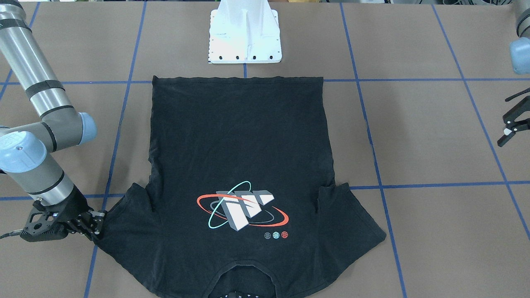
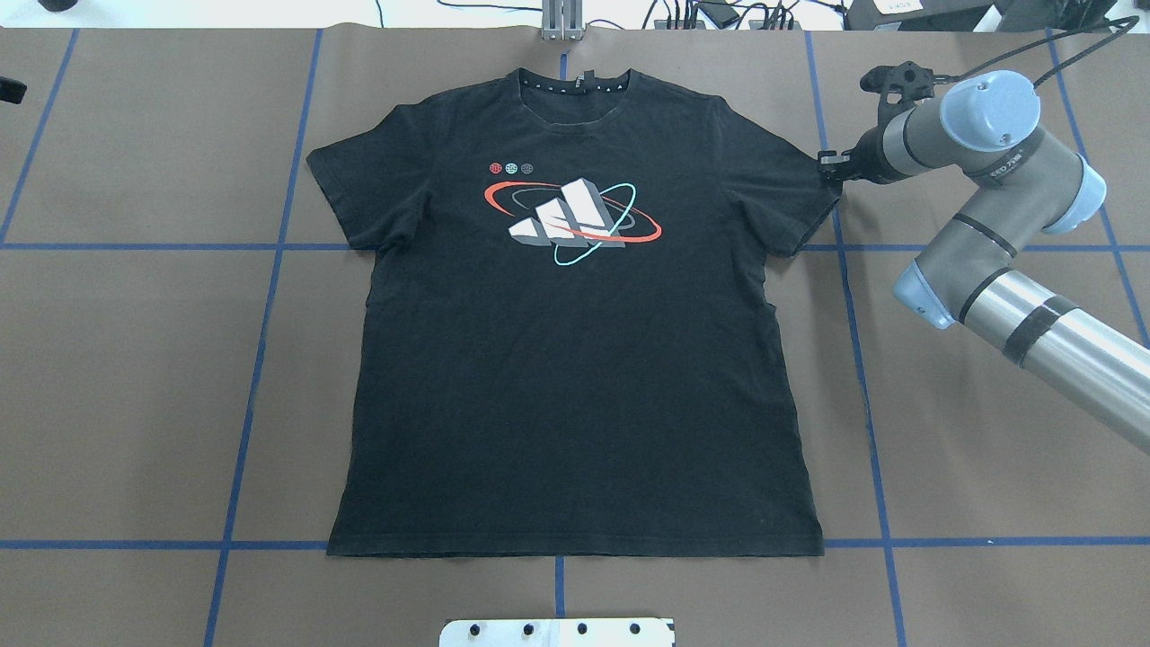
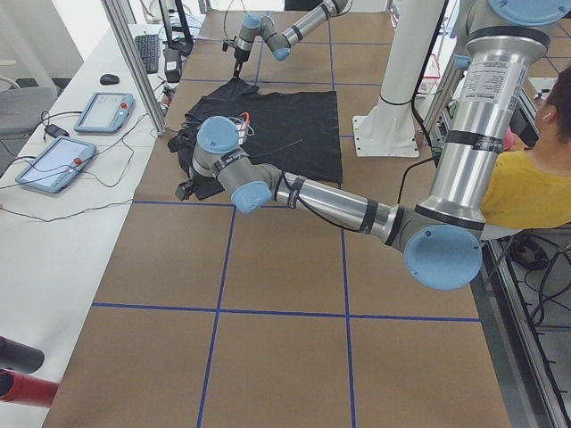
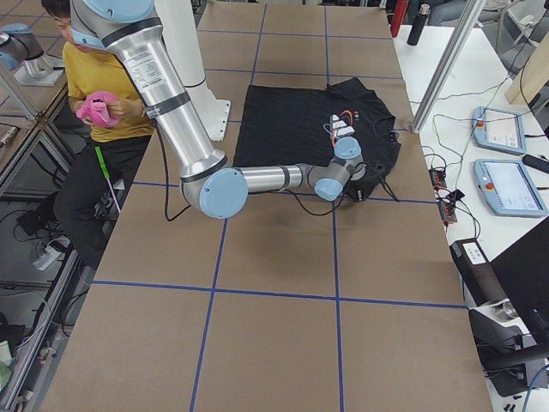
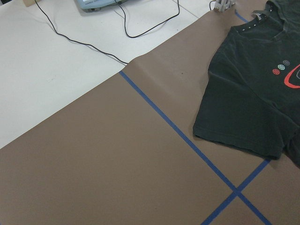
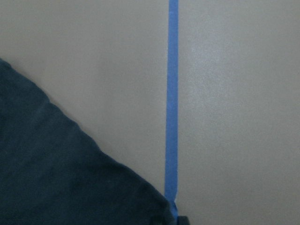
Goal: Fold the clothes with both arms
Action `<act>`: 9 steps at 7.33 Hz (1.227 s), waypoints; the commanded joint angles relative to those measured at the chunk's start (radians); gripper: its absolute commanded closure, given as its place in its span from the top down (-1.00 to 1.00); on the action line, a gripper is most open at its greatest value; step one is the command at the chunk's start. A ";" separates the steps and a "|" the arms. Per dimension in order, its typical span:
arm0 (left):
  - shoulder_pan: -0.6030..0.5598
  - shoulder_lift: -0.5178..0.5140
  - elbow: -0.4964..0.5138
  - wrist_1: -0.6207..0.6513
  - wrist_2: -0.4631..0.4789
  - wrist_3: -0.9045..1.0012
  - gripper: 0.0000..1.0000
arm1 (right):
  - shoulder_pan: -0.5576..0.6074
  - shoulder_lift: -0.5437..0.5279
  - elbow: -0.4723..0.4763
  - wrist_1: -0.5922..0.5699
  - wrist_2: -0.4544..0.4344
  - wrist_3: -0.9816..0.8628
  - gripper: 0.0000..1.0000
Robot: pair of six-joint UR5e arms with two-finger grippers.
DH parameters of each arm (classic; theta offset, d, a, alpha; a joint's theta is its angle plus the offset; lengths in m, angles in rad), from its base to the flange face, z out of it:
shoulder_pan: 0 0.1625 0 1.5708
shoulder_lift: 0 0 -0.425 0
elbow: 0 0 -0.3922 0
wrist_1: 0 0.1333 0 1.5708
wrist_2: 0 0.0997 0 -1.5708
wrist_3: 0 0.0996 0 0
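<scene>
matt cloth T-shirt, shiny metal arm, matt paper tabletop

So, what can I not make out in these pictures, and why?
Right gripper: hold on the T-shirt sleeve unclear; front-facing, black gripper blends into black cloth; overhead, its black tip meets the black sleeve; right wrist view blurred.
Collar logo: too small overhead; cut off by the bottom edge front-facing.
Left gripper: partly cut off by the front-facing right edge.

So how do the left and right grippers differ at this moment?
The right gripper is down at the table, at a sleeve tip of the black T-shirt; the left gripper hangs off to the side, clear of the shirt. The left gripper's jaws stand apart; the right's are nearly shut. Both are black two-finger grippers; the shirt lies flat.
</scene>
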 commanded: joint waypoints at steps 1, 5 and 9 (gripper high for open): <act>0.000 0.000 0.000 0.000 0.000 -0.002 1.00 | 0.003 -0.001 0.004 0.022 0.007 -0.001 -1.00; 0.000 0.005 0.000 0.000 0.000 -0.002 1.00 | 0.003 0.034 0.077 0.001 0.007 0.077 -1.00; 0.000 0.005 0.000 0.000 0.000 -0.003 1.00 | -0.104 0.268 0.067 -0.278 -0.135 0.267 -1.00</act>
